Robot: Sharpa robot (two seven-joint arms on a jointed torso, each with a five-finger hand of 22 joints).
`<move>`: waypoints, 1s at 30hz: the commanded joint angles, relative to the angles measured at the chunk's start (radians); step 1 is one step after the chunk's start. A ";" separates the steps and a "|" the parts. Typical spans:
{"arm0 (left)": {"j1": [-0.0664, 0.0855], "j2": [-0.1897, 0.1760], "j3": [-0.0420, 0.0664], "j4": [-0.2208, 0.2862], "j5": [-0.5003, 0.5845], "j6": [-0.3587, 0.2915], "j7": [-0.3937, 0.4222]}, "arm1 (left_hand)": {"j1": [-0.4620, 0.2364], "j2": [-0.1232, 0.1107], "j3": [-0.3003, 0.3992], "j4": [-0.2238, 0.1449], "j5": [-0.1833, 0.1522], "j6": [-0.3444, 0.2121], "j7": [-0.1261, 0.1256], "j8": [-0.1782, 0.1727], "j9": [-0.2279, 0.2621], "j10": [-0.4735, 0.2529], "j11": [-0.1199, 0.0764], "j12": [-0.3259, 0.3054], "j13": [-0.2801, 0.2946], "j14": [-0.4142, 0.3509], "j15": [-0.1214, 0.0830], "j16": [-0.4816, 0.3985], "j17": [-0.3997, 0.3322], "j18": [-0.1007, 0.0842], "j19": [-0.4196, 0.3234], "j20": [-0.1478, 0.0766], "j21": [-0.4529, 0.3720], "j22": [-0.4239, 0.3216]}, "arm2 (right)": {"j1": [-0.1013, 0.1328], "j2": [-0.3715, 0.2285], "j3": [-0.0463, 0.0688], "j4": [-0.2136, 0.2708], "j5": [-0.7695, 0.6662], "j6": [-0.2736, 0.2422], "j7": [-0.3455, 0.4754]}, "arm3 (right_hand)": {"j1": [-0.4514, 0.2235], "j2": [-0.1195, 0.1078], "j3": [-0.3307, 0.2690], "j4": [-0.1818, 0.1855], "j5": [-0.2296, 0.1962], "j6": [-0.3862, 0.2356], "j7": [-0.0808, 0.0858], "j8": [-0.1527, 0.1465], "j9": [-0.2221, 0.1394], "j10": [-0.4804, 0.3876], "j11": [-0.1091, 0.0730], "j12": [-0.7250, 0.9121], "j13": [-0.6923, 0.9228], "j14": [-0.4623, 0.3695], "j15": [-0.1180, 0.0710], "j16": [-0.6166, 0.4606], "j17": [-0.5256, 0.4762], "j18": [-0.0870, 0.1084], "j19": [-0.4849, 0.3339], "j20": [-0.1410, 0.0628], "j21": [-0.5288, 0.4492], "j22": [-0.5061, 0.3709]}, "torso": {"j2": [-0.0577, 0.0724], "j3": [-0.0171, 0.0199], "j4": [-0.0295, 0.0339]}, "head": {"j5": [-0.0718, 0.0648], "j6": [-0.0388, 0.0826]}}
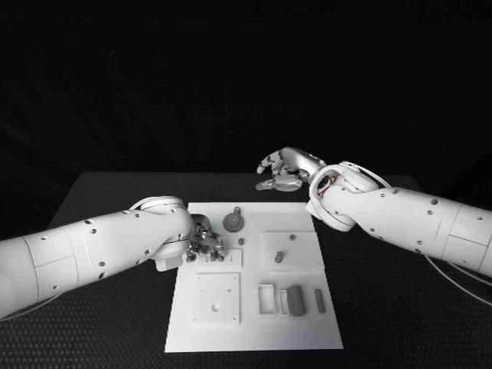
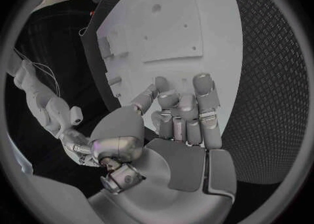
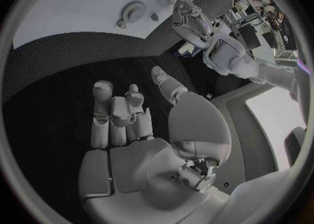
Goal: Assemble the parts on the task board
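Observation:
The white task board (image 1: 257, 307) lies in the middle of the black table. On it I see a round grey part with a stem (image 1: 234, 223), a small grey peg (image 1: 279, 256) and two grey bars (image 1: 297, 300) beside white frames. My left hand (image 1: 205, 244) is at the board's left side, fingers curled down onto it next to a small slot. The left wrist view shows those fingers (image 2: 180, 116) bent over the white board (image 2: 164, 25), and what lies under their tips is hidden. My right hand (image 1: 283, 173) hovers beyond the board's far edge and holds nothing, fingers (image 3: 114, 114) loosely bent and thumb apart.
A raised square plate (image 1: 217, 298) takes up the board's near left. Black table (image 1: 401, 307) runs around the board on every side. In the right wrist view the round part (image 3: 134, 10) and my left arm (image 3: 222, 56) lie beyond the right hand.

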 commanded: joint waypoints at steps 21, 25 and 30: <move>-0.003 -0.003 0.000 0.008 0.016 -0.037 0.032 | -0.065 -0.055 -0.092 -0.022 -0.005 -0.002 -0.001 -0.017 0.023 -0.004 -0.001 -0.009 0.005 -0.008 -0.010 0.009 -0.006 0.007 0.000 -0.006 -0.009 0.016 | 0.000 0.002 0.001 -0.001 -0.003 0.012 0.005 | 0.002 0.012 -0.002 -0.006 0.007 -0.023 0.026 0.000 0.001 -0.009 -0.001 -0.004 -0.002 -0.007 0.004 -0.006 0.000 0.061 0.002 -0.004 -0.005 0.011 | -0.001 0.0004 -0.0002 | -0.002 0.000; -0.003 -0.013 0.001 0.013 0.012 -0.048 0.034 | -0.065 -0.055 -0.095 -0.025 -0.005 -0.002 -0.002 -0.018 0.024 -0.004 -0.001 -0.009 0.005 -0.007 -0.010 0.009 -0.006 0.008 0.000 -0.007 -0.009 0.016 | 0.000 0.002 0.001 -0.002 -0.003 0.011 0.006 | 0.002 0.012 -0.002 -0.006 0.007 -0.023 0.026 0.000 0.001 -0.009 -0.001 -0.004 -0.002 -0.007 0.004 -0.006 0.000 0.061 0.003 -0.004 -0.005 0.011 | 0.000 0.0004 -0.0011 | -0.001 0.002; 0.000 -0.052 0.010 0.038 0.010 -0.062 0.029 | -0.063 -0.053 -0.097 -0.029 -0.005 -0.002 -0.002 -0.019 0.026 -0.003 -0.002 -0.009 0.005 -0.007 -0.012 0.009 -0.007 0.009 0.001 -0.007 -0.010 0.016 | 0.000 0.000 0.001 -0.008 -0.003 0.011 0.006 | 0.001 0.012 -0.002 -0.007 0.007 -0.023 0.026 -0.001 0.001 -0.009 -0.001 -0.004 -0.002 -0.007 0.004 -0.006 0.000 0.061 0.003 -0.004 -0.005 0.011 | 0.000 0.0012 -0.0012 | -0.003 0.010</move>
